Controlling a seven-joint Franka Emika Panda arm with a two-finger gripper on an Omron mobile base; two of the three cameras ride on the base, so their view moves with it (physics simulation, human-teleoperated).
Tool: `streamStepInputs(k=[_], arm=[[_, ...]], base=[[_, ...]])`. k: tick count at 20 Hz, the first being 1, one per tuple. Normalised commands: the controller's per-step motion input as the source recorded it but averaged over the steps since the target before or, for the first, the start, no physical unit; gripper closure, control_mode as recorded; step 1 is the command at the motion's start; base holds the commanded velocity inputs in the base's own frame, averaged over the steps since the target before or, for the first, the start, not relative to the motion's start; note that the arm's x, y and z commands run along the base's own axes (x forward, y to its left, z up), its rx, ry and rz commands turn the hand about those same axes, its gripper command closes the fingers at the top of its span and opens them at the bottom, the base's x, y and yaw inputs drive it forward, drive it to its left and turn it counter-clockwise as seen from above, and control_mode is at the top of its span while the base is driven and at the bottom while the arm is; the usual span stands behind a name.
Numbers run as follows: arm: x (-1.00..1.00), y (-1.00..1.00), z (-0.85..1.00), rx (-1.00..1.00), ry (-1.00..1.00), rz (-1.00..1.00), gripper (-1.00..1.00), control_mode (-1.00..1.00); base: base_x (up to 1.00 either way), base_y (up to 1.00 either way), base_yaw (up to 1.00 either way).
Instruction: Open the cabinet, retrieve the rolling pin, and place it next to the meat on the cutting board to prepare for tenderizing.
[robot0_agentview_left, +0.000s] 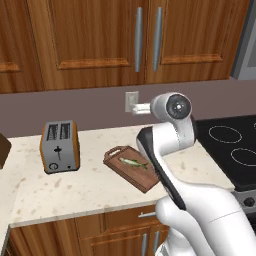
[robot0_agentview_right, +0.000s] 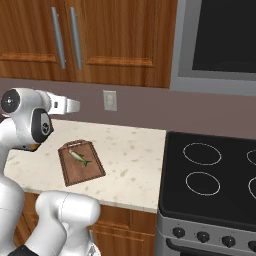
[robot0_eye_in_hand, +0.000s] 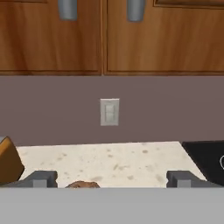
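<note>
My gripper (robot0_eye_in_hand: 109, 178) spread wide, empty, aimed at wall outlet (robot0_eye_in_hand: 109, 112) under cabinet (robot0_agentview_left: 100, 35). Doors shut, so rolling pin presumably inside. Meat (robot0_agentview_left: 134, 162) waits on cutting board (robot0_agentview_left: 131, 168), beside toaster (robot0_agentview_left: 60, 146).

**Counter layout**

In the left base view, the cutting board (robot0_agentview_left: 134, 167) lies mid-frame on the counter (robot0_agentview_left: 85, 187), the meat (robot0_agentview_left: 134, 162) on it. The toaster (robot0_agentview_left: 60, 146) stands left, the stove (robot0_agentview_left: 231, 148) right, the cabinet (robot0_agentview_left: 100, 35) above.

Silver-and-wood toaster (robot0_agentview_left: 60, 146) on speckled counter (robot0_agentview_left: 90, 185), wall outlet (robot0_agentview_right: 110, 100), black stovetop (robot0_agentview_right: 210, 175), microwave (robot0_agentview_right: 220, 40) above
</note>
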Motion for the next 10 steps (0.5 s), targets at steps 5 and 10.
streamStepInputs(k=[5,10], arm=[[0.00,-0.03,0.41,0.00,-0.21,-0.08,-1.00,-1.00],[0.01,-0.16,0.36,0.00,-0.16,-0.04,-1.00,-1.00]], base=[[0.00,0.00,0.00],[0.00,0.00,0.00]])
